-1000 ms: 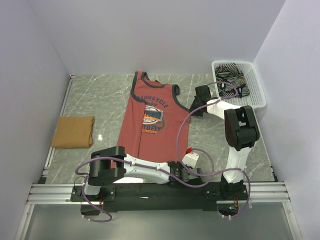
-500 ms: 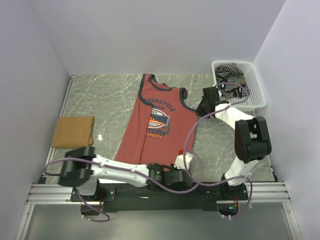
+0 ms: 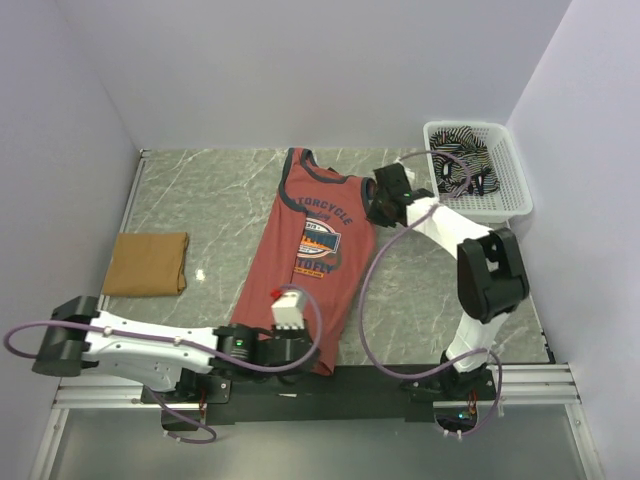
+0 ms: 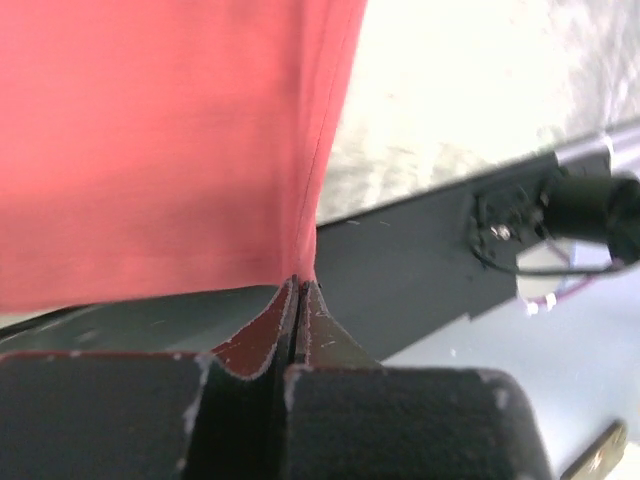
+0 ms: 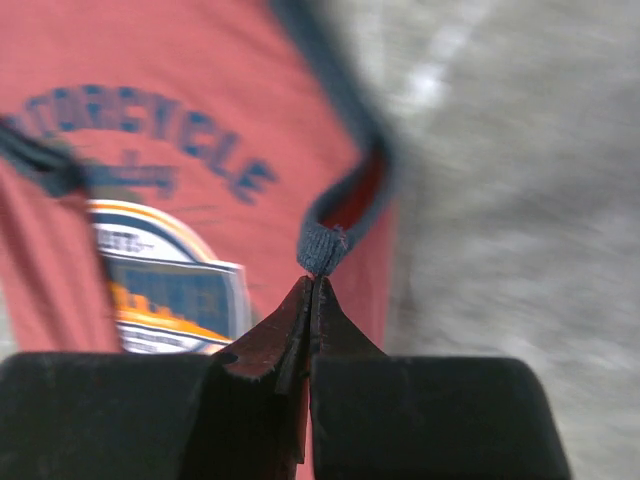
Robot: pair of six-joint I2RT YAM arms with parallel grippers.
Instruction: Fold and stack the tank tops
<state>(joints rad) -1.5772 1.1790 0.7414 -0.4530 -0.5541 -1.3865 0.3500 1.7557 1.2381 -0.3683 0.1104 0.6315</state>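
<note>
At the counter's (image 3: 200, 190) six o'clock, your left claw (image 4: 298, 285) has just clenched the red top (image 3: 310, 240) by its hem. The right claw (image 5: 312, 285) pinches its armhole, so I think the next fold can begin.

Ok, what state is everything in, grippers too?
Red tank top: partly folded, left side turned in, pinched at two edges.
Mustard tank top: folded, lying apart at the left.
Striped tank top: crumpled inside the basket.
Basket: upright, holding the striped top.
Left gripper: shut on the red top's bottom hem.
Right gripper: shut on the red top's dark armhole trim.
</note>
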